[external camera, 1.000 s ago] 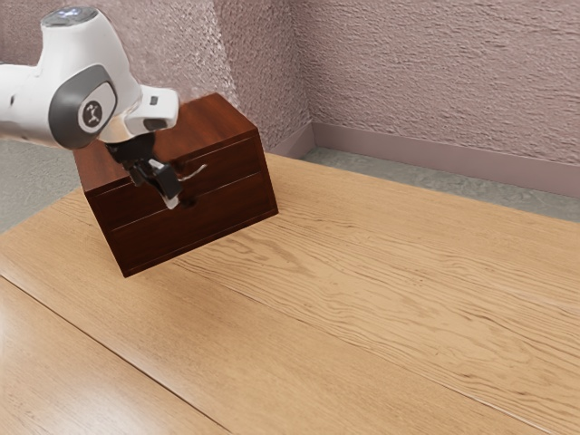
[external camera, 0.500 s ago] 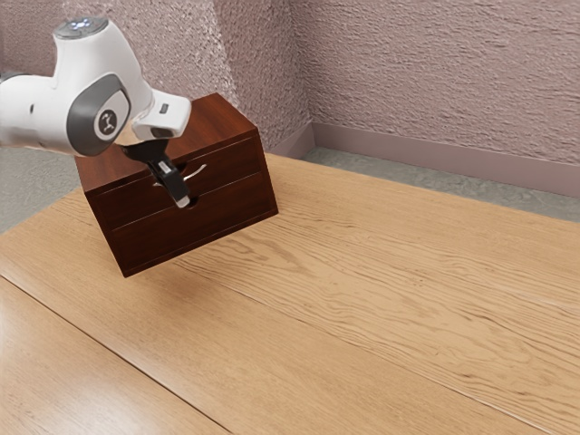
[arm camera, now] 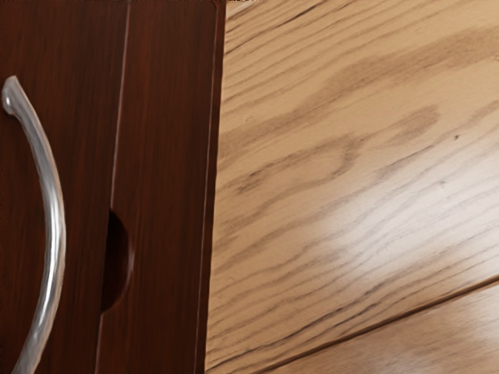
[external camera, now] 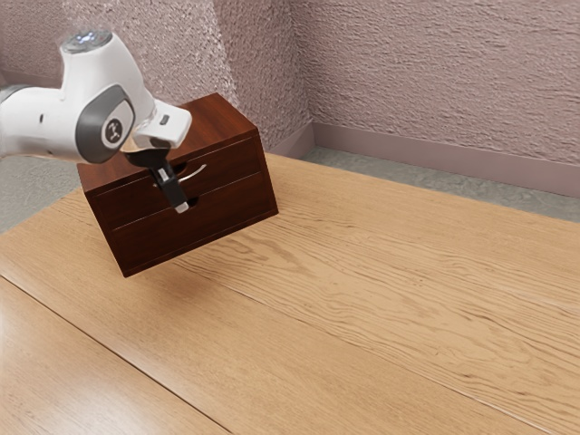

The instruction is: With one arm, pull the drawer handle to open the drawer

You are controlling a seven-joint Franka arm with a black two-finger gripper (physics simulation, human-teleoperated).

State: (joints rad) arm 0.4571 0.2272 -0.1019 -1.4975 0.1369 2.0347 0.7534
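Claw point(external camera: 178, 200) nearer handle point(external camera: 196, 170) than before.

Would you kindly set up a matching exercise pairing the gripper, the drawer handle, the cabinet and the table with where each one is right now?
Things:
1. black two-finger gripper
2. curved silver metal handle
3. dark red-brown wooden cabinet
4. light oak table

Places:
A. bears the cabinet
B. fixed to the upper drawer front
C. right at the handle, before the cabinet
D. stands at the table's far end

Pairs: 1-C, 2-B, 3-D, 4-A.
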